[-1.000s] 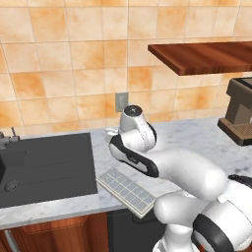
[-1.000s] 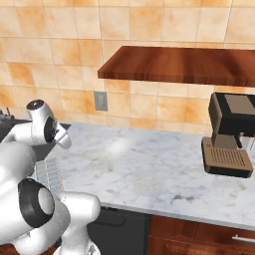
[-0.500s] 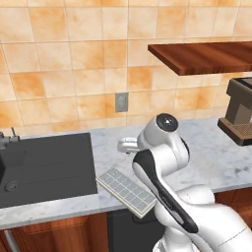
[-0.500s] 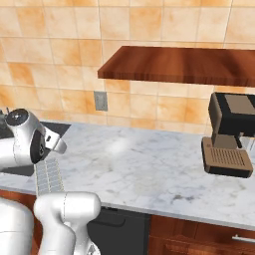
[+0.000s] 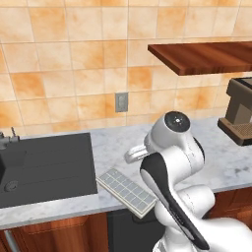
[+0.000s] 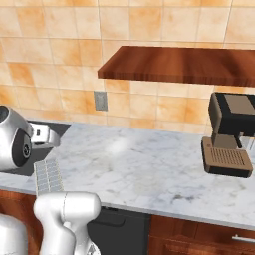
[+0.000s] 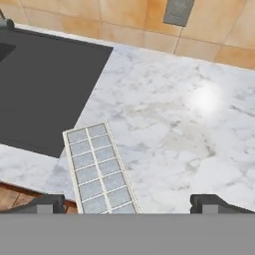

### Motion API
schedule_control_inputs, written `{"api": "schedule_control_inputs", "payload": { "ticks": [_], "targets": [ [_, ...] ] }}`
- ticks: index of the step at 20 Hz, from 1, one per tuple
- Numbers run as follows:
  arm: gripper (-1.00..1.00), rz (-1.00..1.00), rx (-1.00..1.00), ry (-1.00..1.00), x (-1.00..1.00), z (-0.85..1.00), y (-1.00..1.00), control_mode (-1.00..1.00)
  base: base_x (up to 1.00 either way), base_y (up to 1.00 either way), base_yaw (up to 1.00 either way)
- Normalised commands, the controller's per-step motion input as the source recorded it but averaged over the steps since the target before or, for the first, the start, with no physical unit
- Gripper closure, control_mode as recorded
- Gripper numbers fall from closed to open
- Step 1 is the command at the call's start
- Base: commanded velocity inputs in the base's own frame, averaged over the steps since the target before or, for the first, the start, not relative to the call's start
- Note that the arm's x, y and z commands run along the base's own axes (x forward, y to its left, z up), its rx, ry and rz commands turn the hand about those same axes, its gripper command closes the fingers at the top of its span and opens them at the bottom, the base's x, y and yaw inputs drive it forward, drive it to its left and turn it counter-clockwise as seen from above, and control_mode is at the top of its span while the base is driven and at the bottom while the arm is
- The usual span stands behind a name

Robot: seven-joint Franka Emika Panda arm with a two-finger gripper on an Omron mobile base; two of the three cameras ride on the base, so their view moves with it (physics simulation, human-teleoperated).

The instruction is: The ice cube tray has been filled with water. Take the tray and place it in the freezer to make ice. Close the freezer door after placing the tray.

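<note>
Tray (image 5: 127, 192) (image 6: 48, 176) (image 7: 98, 167): flat on the marble desk (image 5: 113, 147) (image 6: 149, 169) (image 7: 174, 124), at the front edge, just right of the dark sink (image 5: 47, 167) (image 7: 45, 84). Lies at a slant to the desk edge; one end near the sink corner, the other at the desk front. Two rows of square cells visible in hand view.

Tool (image 7: 127, 203): fingers (image 7: 47, 203) wide apart, nothing between them. Hovers above the desk, aimed down at the tray and marble; tray sits toward the left fingertip in hand view, not centred. Not touching the tray.

Arm: bent over the desk front, wrist (image 5: 135, 153) (image 6: 46, 134) just above and behind the tray in left base view.

Surroundings:
- Grey wall outlet (image 5: 121, 102) (image 6: 100, 100) (image 7: 178, 12) on the orange tile wall behind the desk.
- Wooden shelf (image 5: 202, 56) (image 6: 179, 64) mounted on the wall, above the right part of the desk.
- Coffee machine (image 5: 238, 115) (image 6: 230, 134) on the desk under the shelf, well apart from the tray.
- Faucet (image 5: 6, 138) at the far left rim of the sink.
</note>
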Motion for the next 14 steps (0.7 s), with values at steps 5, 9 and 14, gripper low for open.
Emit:
{"api": "schedule_control_inputs", "payload": {
  "ticks": [5, 9, 14],
  "targets": [
    [-1.0, 0.18, -0.35, 0.09, -0.45, 0.08, 0.13, -1.0, 0.0, 0.0, 0.0],
    [-1.0, 0.17, -0.31, 0.01, -0.4, 0.0, 0.02, -1.0, 0.0, 0.0, 0.0],
    [-1.0, 0.17, -0.28, 0.0, -0.37, -0.03, 0.01, -1.0, 0.0, 0.0, 0.0]
  ]
}}
